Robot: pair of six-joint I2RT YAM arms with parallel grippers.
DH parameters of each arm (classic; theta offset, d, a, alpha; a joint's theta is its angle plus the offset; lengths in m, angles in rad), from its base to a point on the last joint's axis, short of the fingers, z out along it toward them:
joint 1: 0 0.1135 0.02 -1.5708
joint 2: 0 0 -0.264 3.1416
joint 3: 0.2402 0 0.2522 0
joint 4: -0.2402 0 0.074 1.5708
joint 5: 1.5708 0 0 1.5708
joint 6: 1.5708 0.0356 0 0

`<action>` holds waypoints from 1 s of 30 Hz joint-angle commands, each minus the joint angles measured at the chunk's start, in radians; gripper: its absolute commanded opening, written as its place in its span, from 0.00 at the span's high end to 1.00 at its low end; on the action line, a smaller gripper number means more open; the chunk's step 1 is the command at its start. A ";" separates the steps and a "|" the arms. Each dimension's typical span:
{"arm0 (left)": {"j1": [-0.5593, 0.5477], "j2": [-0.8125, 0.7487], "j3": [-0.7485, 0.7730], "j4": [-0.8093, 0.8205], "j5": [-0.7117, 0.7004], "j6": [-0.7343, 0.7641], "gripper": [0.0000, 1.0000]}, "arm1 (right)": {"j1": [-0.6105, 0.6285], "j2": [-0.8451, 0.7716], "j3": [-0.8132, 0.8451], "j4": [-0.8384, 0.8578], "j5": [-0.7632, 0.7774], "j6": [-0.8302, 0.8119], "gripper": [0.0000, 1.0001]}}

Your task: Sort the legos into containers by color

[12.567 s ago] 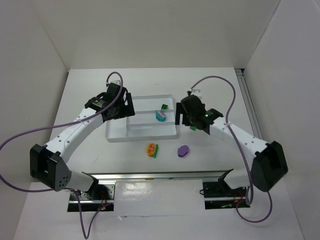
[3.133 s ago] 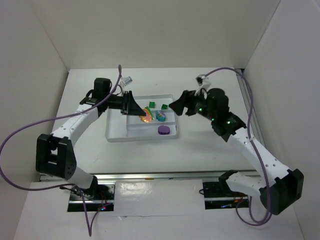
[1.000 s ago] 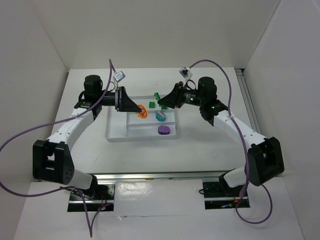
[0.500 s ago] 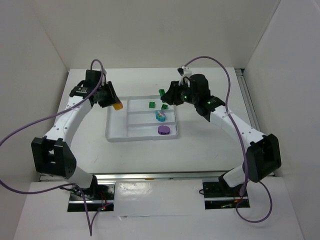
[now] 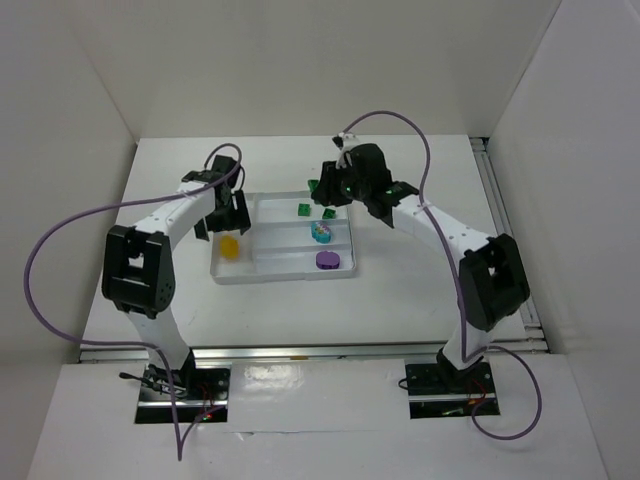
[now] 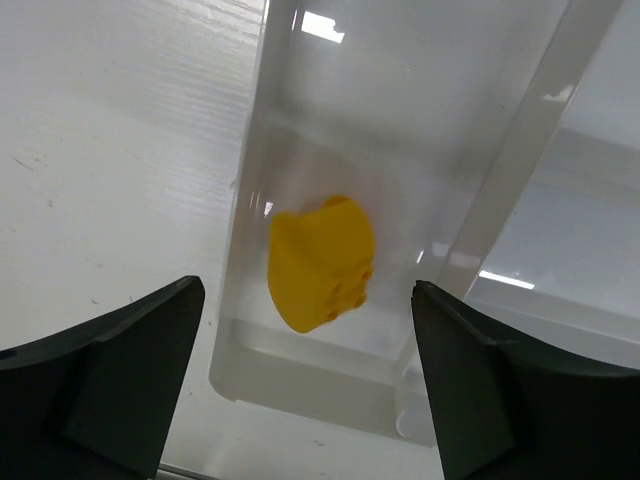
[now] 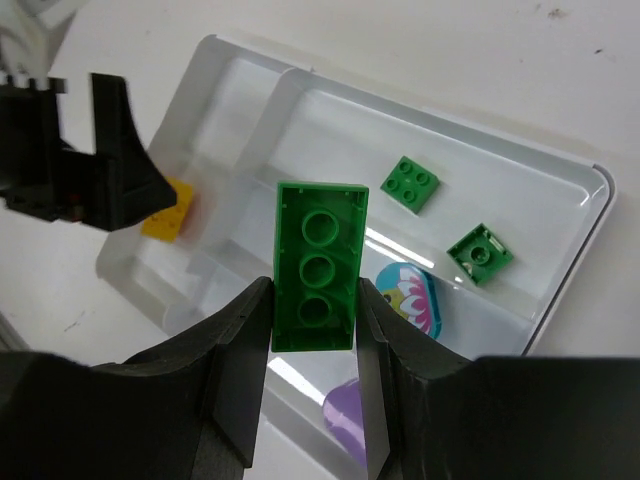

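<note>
Looks like a robotics lab test cell: plain white table [image 5: 300,310] boxed in on three sides by bare white panels [image 5: 300,60], two white robot arms [image 5: 440,225] mounted at a metal rail [image 5: 330,350] along the near edge, loose purple cables [image 5: 385,113] looping free, exposed wiring at the mounting plates [image 5: 185,388].

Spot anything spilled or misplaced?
Nothing stands out. Yellow piece lies alone in the left compartment of the tray, two green squares share the far row, round piece and purple piece each have a row. Right gripper holds a green brick above the tray.

Plain white walls [image 5: 300,60] enclose an evenly lit white table [image 5: 400,300].
</note>
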 commanded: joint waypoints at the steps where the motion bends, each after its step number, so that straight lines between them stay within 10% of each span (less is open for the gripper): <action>1: -0.014 -0.068 0.039 -0.028 -0.030 -0.020 0.01 | 0.026 0.062 0.073 -0.029 0.083 -0.039 1.00; 21: -0.066 -0.420 0.192 -0.059 0.106 0.012 0.01 | 0.170 0.474 0.410 -0.106 0.295 -0.162 0.92; 30: -0.066 -0.440 0.278 -0.105 0.175 0.031 0.01 | 0.216 0.564 0.602 -0.198 0.384 -0.162 0.14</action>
